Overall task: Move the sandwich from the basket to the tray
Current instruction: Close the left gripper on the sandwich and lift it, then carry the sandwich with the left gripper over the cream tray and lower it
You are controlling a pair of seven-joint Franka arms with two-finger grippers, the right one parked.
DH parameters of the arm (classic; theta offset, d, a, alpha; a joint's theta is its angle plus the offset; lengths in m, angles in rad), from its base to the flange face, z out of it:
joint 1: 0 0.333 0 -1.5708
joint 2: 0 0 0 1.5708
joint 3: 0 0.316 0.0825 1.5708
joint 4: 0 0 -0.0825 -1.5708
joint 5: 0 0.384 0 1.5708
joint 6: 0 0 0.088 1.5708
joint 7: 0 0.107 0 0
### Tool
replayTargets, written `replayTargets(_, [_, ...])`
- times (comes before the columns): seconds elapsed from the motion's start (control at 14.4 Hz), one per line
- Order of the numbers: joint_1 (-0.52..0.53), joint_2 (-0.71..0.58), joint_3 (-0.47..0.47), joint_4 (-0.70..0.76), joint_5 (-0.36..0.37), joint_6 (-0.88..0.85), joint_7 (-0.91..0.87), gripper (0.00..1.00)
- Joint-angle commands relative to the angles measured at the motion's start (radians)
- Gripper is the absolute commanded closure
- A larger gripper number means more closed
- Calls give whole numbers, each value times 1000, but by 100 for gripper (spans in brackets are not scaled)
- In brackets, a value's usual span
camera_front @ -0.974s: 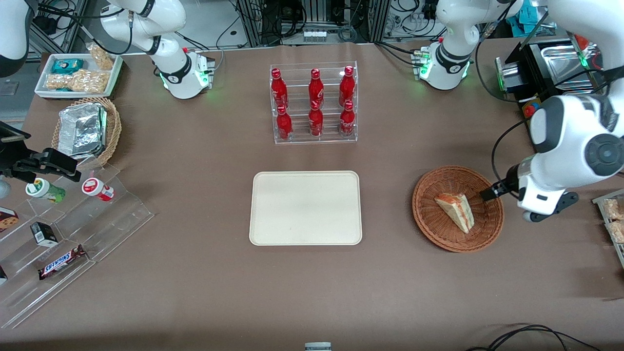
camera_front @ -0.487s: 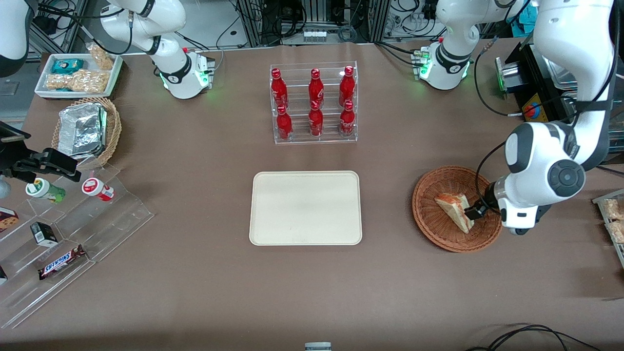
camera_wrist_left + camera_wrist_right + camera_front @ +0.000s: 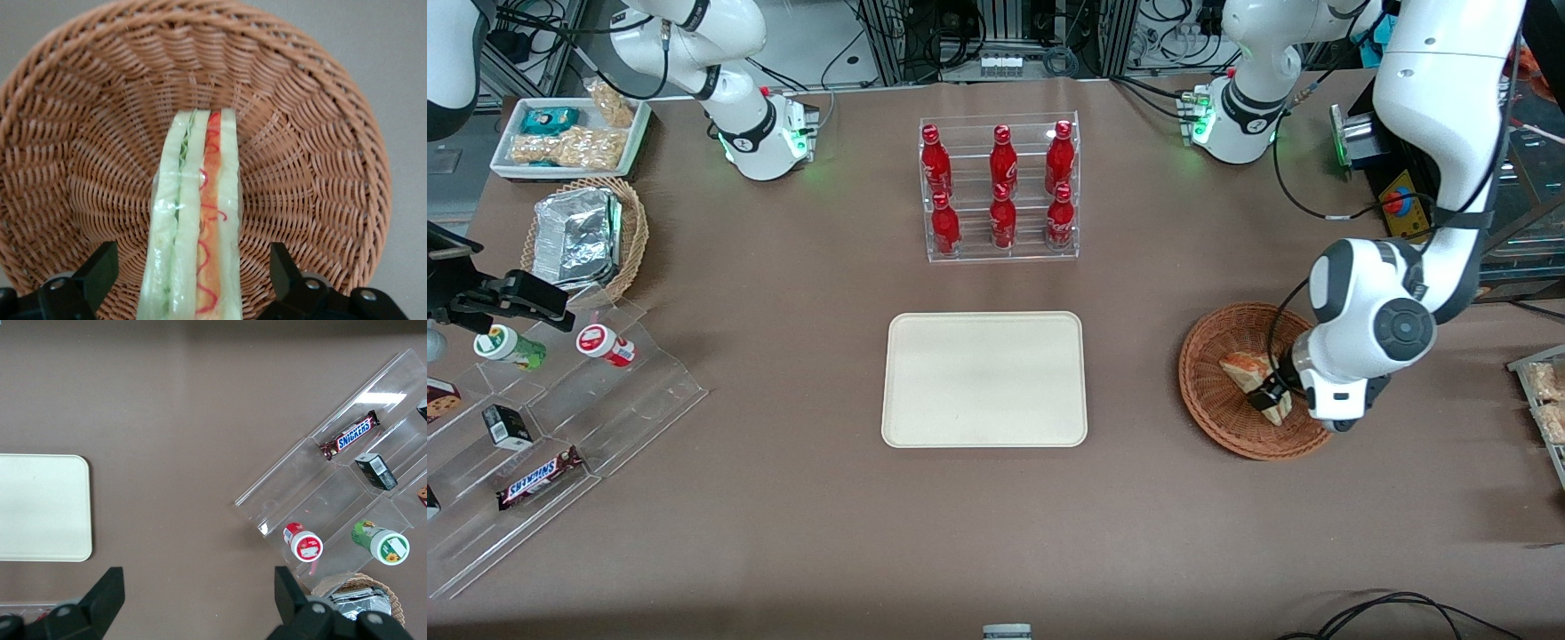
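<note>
The sandwich (image 3: pixel 1245 373) (image 3: pixel 197 227), a pale bread wedge with green and red-orange filling, lies in the reddish-brown wicker basket (image 3: pixel 1209 391) (image 3: pixel 80 133) toward the working arm's end of the table. My left gripper (image 3: pixel 1270 396) (image 3: pixel 193 273) is above the basket, open, one black finger (image 3: pixel 100 270) on each side of the sandwich's wide end, with gaps between fingers and bread. The cream tray (image 3: pixel 984 379) (image 3: pixel 40 507) lies flat at the table's middle, with nothing on it.
A clear rack of red bottles (image 3: pixel 1000 191) stands farther from the front camera than the tray. Toward the parked arm's end lie a tan basket with foil (image 3: pixel 583 236), a white snack tray (image 3: pixel 569 133) and a clear stepped stand with snacks (image 3: pixel 543 427).
The left arm has swung in over the basket and come down, so the open fingers now are above the sandwich. The sandwich has not moved.
</note>
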Motion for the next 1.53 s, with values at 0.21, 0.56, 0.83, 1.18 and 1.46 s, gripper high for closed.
replayTargets(0.21, [1, 4, 5, -35, 7, 15, -140, 64])
replayTargets(0.56, [-16, -2, 2, 25, 13, -23, -147, 89])
replayTargets(0.83, [-120, -33, -4, 215, 12, -314, -27, 97])
replayTargets(1.18, [-389, 42, -20, 309, 68, -299, 30, 96])
replayTargets(1.46, [-548, 272, -21, 548, 115, -281, 27, 95])
